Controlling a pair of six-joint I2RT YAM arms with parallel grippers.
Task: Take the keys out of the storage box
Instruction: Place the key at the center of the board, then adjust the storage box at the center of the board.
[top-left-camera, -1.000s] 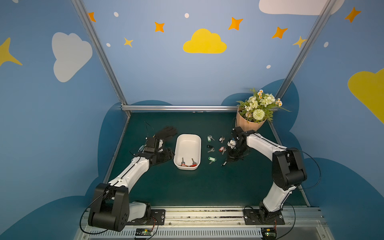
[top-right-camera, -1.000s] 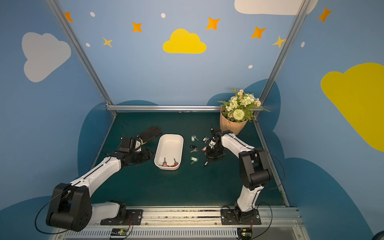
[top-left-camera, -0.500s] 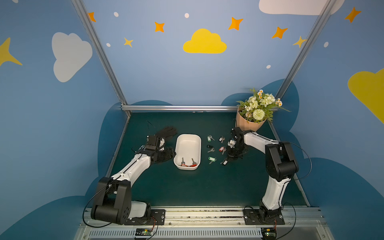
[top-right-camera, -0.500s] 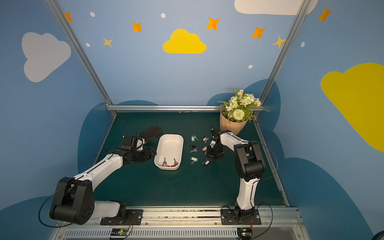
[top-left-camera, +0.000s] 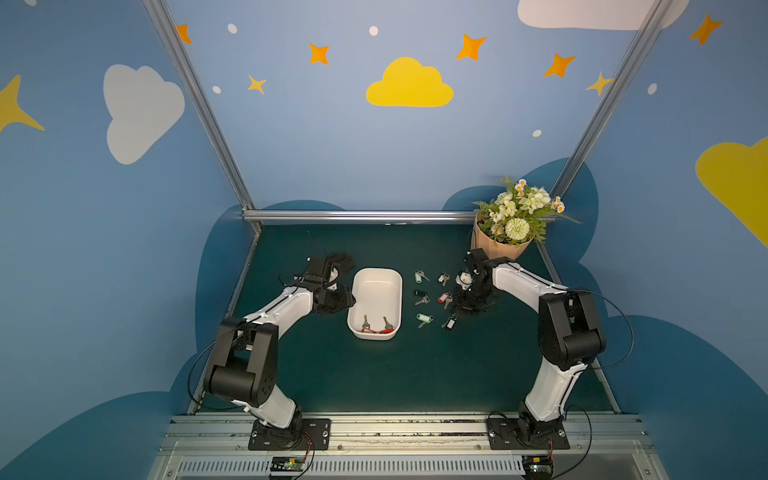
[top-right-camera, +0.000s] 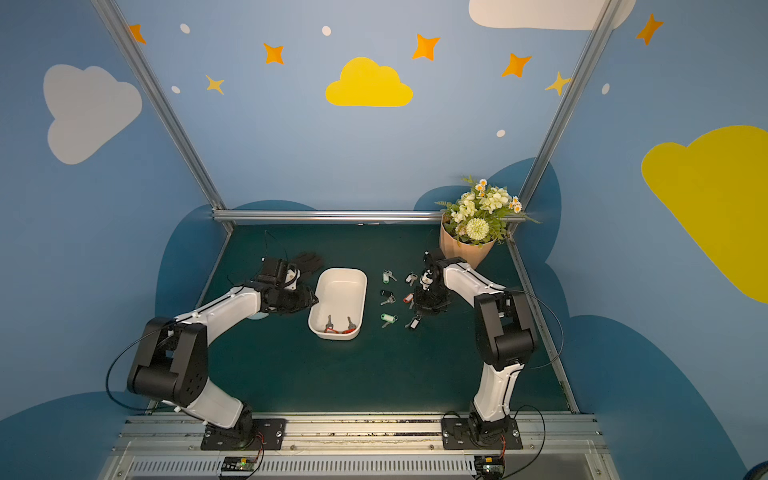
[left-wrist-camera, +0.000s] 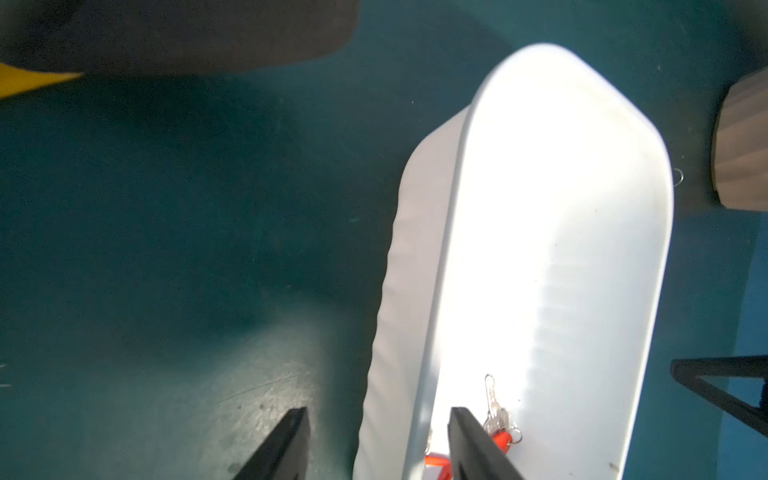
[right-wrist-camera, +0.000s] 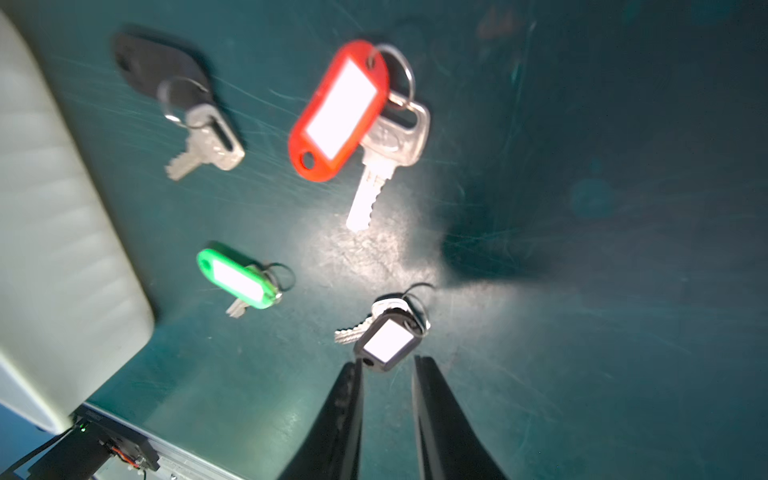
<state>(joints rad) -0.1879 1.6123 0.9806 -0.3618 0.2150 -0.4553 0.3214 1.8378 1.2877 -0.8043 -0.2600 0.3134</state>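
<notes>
The left gripper (left-wrist-camera: 377, 413) straddles the box (left-wrist-camera: 411, 249) wall with its jaws apart, one finger inside and one outside, likely ready to pinch and steady it. Two red-tagged keys (left-wrist-camera: 494, 415) lie inside, right beside the inner finger. The right gripper (right-wrist-camera: 386, 362) is slightly parted over the mat (right-wrist-camera: 582, 291). A black-tagged key (right-wrist-camera: 388, 343) lies at its tips, apparently set down outside the box.
</notes>
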